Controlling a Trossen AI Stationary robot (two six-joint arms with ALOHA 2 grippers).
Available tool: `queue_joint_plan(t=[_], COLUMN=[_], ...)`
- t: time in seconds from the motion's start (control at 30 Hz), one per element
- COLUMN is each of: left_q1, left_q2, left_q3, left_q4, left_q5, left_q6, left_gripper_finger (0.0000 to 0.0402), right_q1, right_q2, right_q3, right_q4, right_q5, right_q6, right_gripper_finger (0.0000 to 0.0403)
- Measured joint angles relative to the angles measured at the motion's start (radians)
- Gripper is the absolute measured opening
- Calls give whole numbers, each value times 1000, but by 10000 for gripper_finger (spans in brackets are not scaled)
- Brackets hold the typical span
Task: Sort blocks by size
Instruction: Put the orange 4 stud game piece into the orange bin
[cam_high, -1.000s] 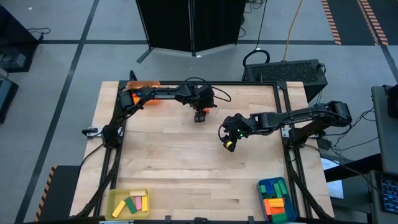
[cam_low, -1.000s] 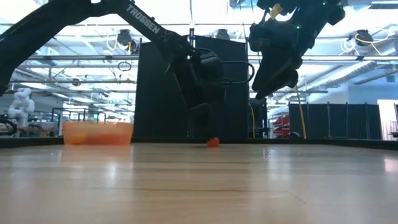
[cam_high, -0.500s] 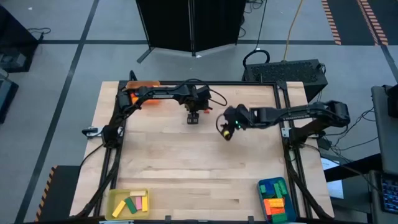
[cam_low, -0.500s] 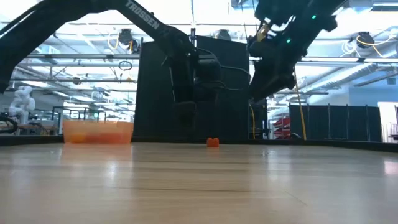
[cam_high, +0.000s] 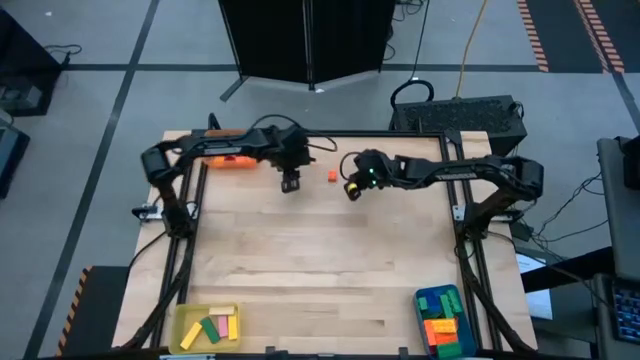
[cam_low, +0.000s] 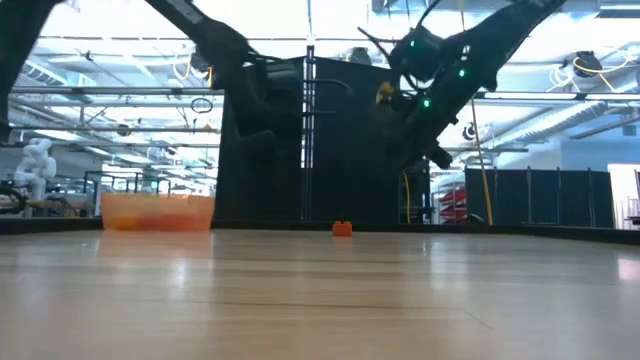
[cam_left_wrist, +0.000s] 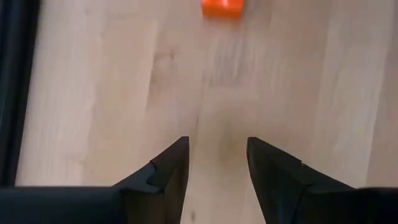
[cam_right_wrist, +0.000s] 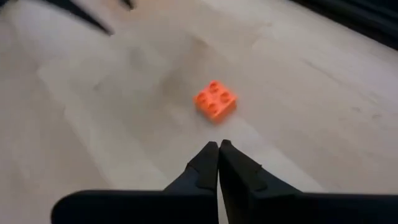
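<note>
Bare tabletop (cam_high: 300, 260): orange block (cam_high: 332, 176) sits free; right pincer (cam_high: 351, 190) shut, left pincer (cam_high: 290, 185) parted, empty — a closed nudge could skid it away.

The orange tray (cam_high: 232, 160) lay partly hidden under the left arm; its contents (cam_low: 150, 222) were too blurred to tell.

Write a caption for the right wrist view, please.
Right gripper, fingers shut, points at a lone orange block lying on the wooden table.
</note>
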Motion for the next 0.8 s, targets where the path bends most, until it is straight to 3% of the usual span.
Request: queue_joint_plan(t=[0.1,0.3,0.8], left_q1=[29,21,-32], left_q2=[-81,-138,-136], left_q3=[-135,-309,-404], left_q4=[164,389,550], left_q5=[63,91,91], left_q6=[-17,-51,-102], left_gripper_finger=[162,161,161], right_q1=[-40,-108,-151], right_q2=[42,166,333], right_q3=[0,0,116], right_q4=[51,191,224], right_q5=[-10,-152,-158], right_q6=[30,81,100], right_gripper_finger=[3,1,1])
